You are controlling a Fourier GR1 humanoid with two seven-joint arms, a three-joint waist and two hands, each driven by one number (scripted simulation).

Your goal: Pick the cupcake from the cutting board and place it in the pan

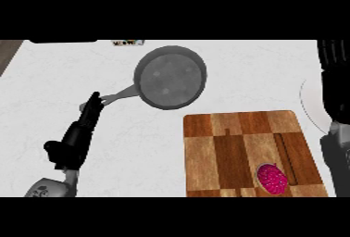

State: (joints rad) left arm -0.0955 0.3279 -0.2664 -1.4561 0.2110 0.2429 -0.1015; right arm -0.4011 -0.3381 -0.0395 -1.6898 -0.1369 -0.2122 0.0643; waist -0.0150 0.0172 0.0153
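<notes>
The left hand [77, 134] is lying on the counter's [41, 92] left side with straight fingers gripping the end of the pan's handle [116, 96]. The right hand [335, 83] is showing as a dark shape at the right edge; I cannot tell its fingers. Nothing looks done yet: the cupcake [272, 178] is sitting on the cutting board's [226, 148] near right corner, and the pan [170, 77] is standing empty toward the counter's far edge.

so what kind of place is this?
Most likely a kitchen counter: a white marbled countertop carrying a grey pan, with a wooden cutting board beside it holding a pink cupcake.
</notes>
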